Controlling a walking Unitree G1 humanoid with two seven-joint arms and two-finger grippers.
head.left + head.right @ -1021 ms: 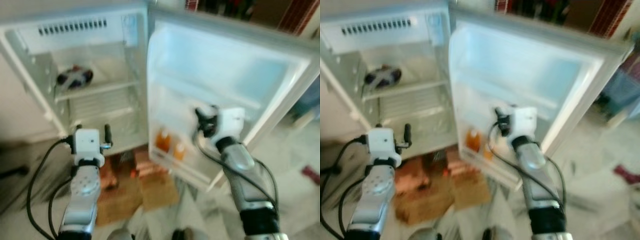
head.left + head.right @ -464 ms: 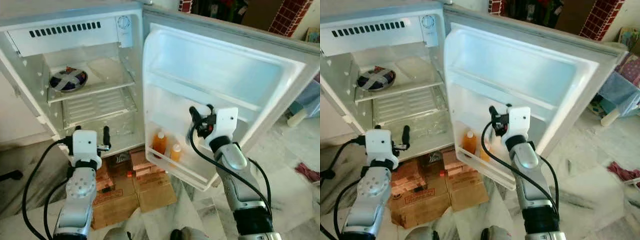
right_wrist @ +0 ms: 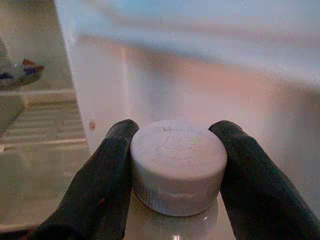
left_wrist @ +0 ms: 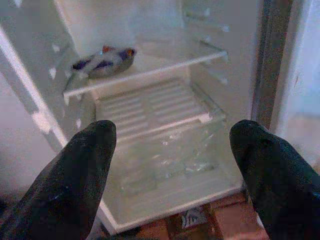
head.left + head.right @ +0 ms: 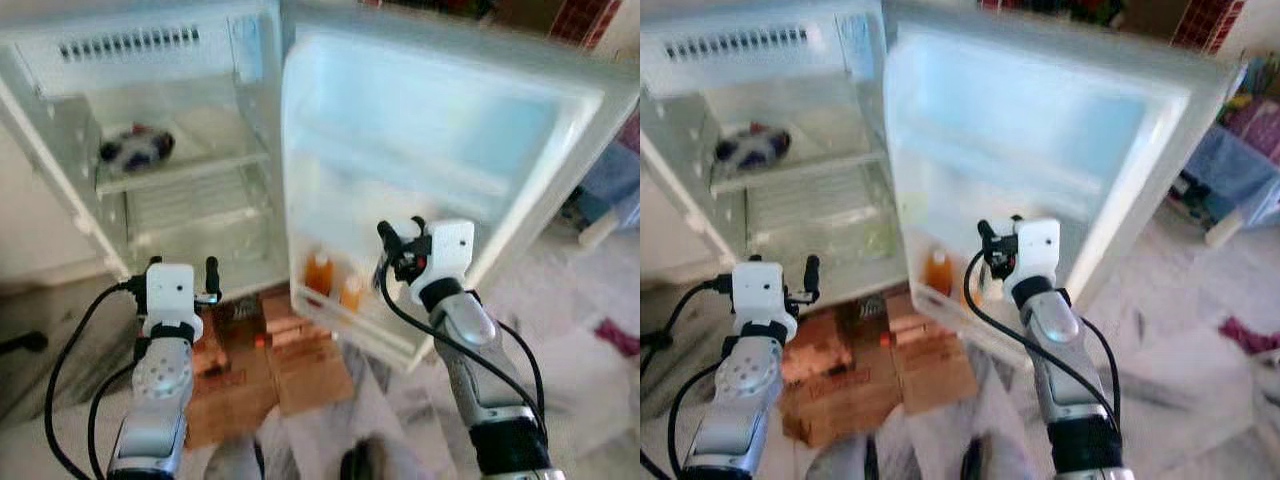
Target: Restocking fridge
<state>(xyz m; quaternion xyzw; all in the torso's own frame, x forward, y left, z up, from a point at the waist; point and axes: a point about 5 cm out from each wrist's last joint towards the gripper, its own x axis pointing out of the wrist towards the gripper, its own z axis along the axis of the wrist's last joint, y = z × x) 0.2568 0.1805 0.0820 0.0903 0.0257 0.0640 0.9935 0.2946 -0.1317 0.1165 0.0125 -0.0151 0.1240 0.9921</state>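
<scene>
A white round ribbed cap (image 3: 177, 166) of a container is clamped between the two black fingers (image 3: 100, 187) of the right gripper (image 5: 400, 250), held in front of the open fridge door (image 5: 450, 130), just above its lower shelf where two orange bottles (image 5: 319, 272) are stood. The left gripper (image 4: 172, 170) is held with its fingers spread apart and empty before the fridge (image 5: 60, 110) interior, where a patterned rounded bowl (image 4: 104, 61) is seen on the upper shelf above a ribbed clear shelf. Cardboard boxes (image 5: 290, 350) are seen on the floor below.
</scene>
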